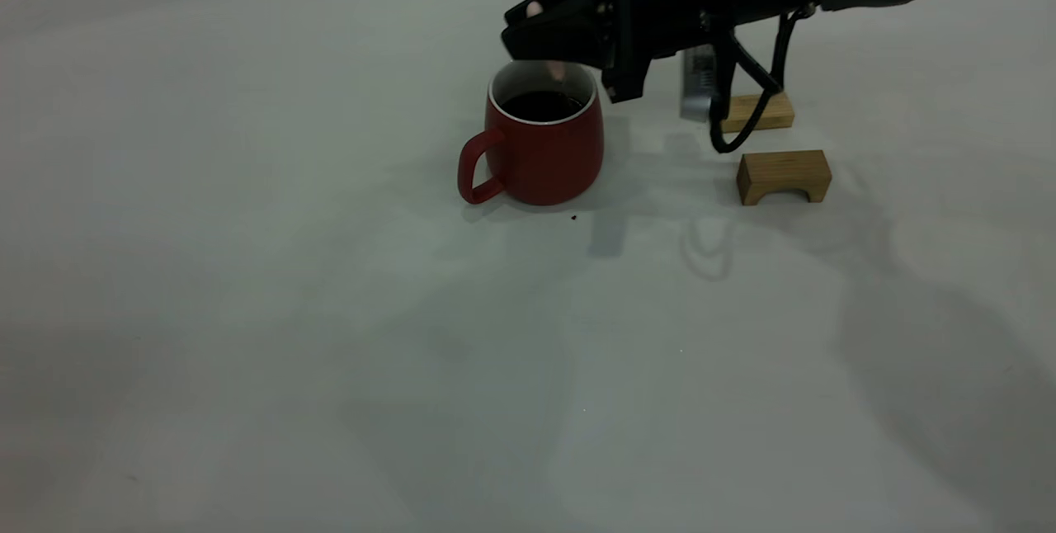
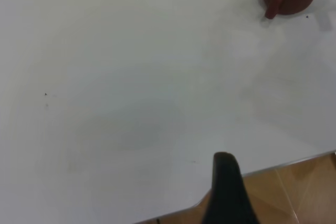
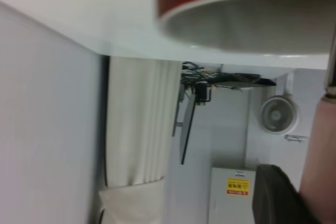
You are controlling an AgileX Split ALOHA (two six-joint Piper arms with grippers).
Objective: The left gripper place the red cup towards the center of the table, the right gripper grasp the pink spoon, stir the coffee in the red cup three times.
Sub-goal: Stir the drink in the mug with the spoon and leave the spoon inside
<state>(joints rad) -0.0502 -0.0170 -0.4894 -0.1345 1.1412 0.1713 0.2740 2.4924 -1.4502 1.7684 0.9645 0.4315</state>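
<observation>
Red cup (image 1: pixel 542 147) with coffee (image 1: pixel 542 106) stands mid-table (image 1: pixel 330 335), wide bare surface around it, two wooden blocks (image 1: pixel 784 176) at its right. Right gripper (image 1: pixel 536 34) hangs over its rim, jaws clamping the pink spoon (image 1: pixel 557 69). Only the left wrist view shows the left gripper (image 2: pixel 227 192) near the table's edge; its jaws' state cannot be told.

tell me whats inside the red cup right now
The red cup holds dark coffee. The pink spoon, held by the right gripper, reaches down at the rim; its bowl end is hidden, so its depth can't be seen.
</observation>
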